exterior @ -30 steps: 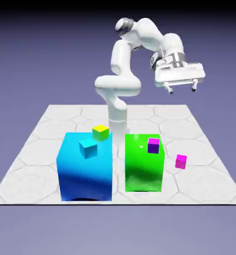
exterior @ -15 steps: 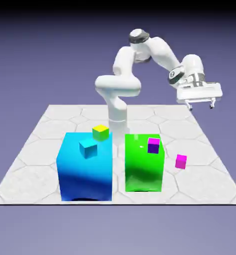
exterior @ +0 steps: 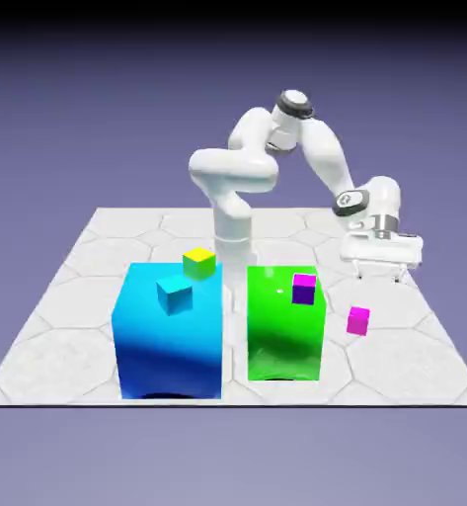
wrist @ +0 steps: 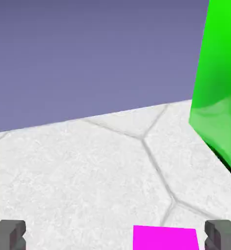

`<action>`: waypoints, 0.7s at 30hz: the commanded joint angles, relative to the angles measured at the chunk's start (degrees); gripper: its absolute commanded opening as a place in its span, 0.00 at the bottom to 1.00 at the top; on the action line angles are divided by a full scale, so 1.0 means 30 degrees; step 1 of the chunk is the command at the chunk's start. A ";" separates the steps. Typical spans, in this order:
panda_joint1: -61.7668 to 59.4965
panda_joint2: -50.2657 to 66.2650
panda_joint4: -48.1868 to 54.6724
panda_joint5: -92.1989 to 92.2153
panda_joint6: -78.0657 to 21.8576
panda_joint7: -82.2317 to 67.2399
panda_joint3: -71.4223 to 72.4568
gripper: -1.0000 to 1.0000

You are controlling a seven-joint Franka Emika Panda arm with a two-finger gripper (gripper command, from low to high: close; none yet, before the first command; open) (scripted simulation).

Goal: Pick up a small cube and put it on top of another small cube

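Jaws (exterior: 382,278) spread wide with nothing pinched, they hang above the tabletop (exterior: 415,351) at the exterior view's right; the hand view shows one fingertip (wrist: 9,235) at each side of its bottom edge. Going left to right in the exterior view, a big blue block (exterior: 168,341) carries a small cyan cube (exterior: 175,295), with a small yellow cube (exterior: 199,263) by its far right corner. Next come the big green block (exterior: 284,331) and a tiny purple cube with a magenta top (exterior: 304,290). Right of that block, apart from it, the small magenta cube (exterior: 358,321) sits flat and upright on the tabletop, turned slightly; its sides look about equal, so no long axis stands out.
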 commanded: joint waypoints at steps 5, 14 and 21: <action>-0.1558 -0.0670 0.0599 0.1002 0.0927 0.0382 0.2004 0.50; -0.1912 -0.0746 0.0725 0.1155 0.1213 0.0308 0.2259 0.00; -0.2698 0.1652 0.2837 -0.1442 -0.1931 0.0229 -0.0687 0.00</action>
